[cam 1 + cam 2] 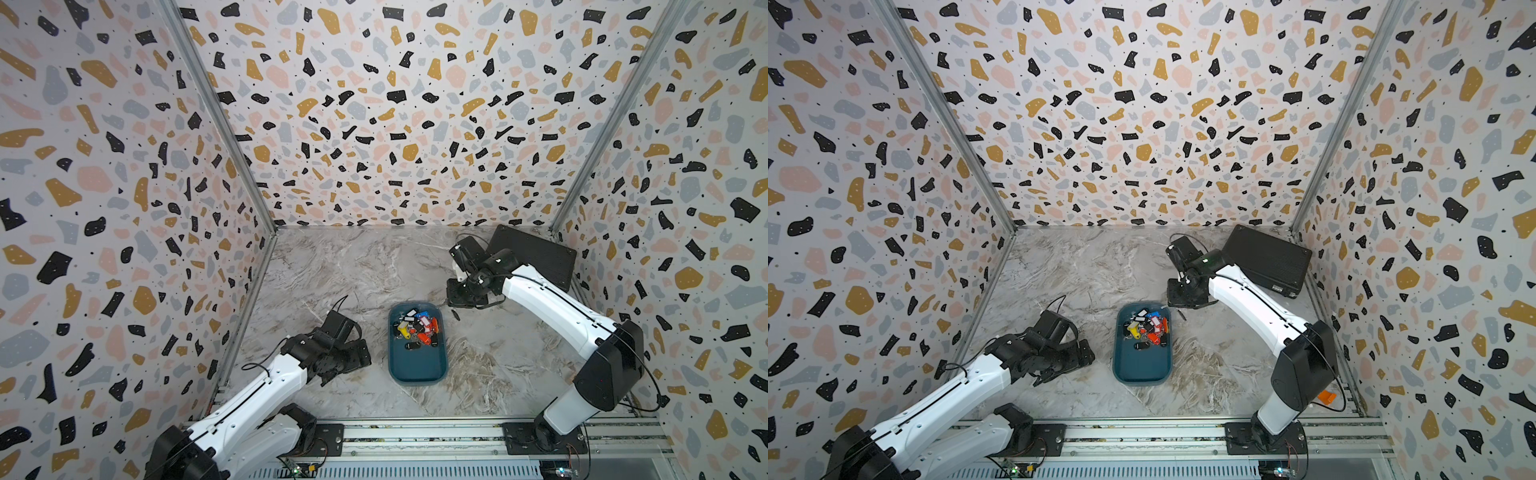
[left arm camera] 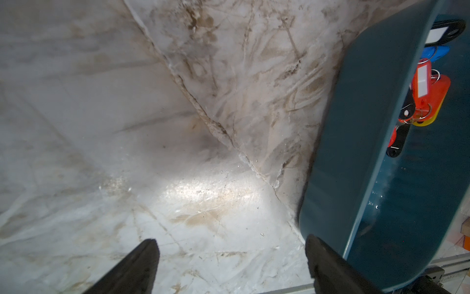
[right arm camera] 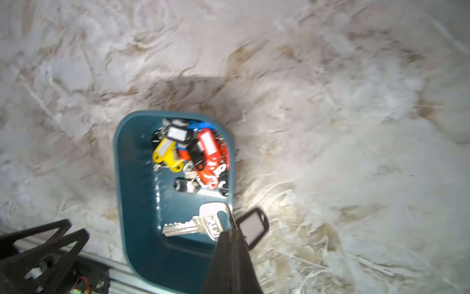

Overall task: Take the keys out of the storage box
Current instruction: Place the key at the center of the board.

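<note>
The keys (image 1: 417, 328), heaped in the far half of the box (image 1: 417, 370) at the middle of the table (image 1: 332, 266), look light, stiff and slick. They are likely tangled, so tags or rings offer the best hold. The right pincer (image 3: 230, 233) is clamped on the ring of one key (image 3: 201, 225) by the box's far right corner. The left pincer (image 2: 229, 240) gapes wide and empty just left of the box. A black case (image 1: 536, 253) lies far right, out of the way.

The storage box (image 1: 415, 368) lies on the desk (image 1: 332, 266), the keys (image 1: 417, 326) heaped in its far half. The left hand (image 2: 231, 243) is just left of it, the right hand (image 3: 230, 233) (pinching a key (image 3: 201, 224)) at its far right corner, a case (image 1: 536, 253) behind.
</note>
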Robot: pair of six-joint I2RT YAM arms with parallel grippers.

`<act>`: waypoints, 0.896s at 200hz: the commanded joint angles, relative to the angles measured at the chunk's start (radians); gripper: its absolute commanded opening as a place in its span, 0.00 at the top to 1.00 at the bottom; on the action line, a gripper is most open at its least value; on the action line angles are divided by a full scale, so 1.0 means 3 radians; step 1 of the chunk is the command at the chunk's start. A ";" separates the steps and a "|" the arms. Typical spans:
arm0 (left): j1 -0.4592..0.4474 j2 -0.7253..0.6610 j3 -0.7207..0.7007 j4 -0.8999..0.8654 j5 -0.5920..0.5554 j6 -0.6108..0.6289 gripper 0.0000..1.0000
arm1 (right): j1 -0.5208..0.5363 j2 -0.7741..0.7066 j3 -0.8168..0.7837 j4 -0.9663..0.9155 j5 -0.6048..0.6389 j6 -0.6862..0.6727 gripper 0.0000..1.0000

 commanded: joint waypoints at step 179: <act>0.0021 0.0208 0.0326 -0.0075 -0.0114 0.0185 0.03 | 0.0065 -0.0282 -0.0578 -0.0071 -0.0283 -0.0677 0.69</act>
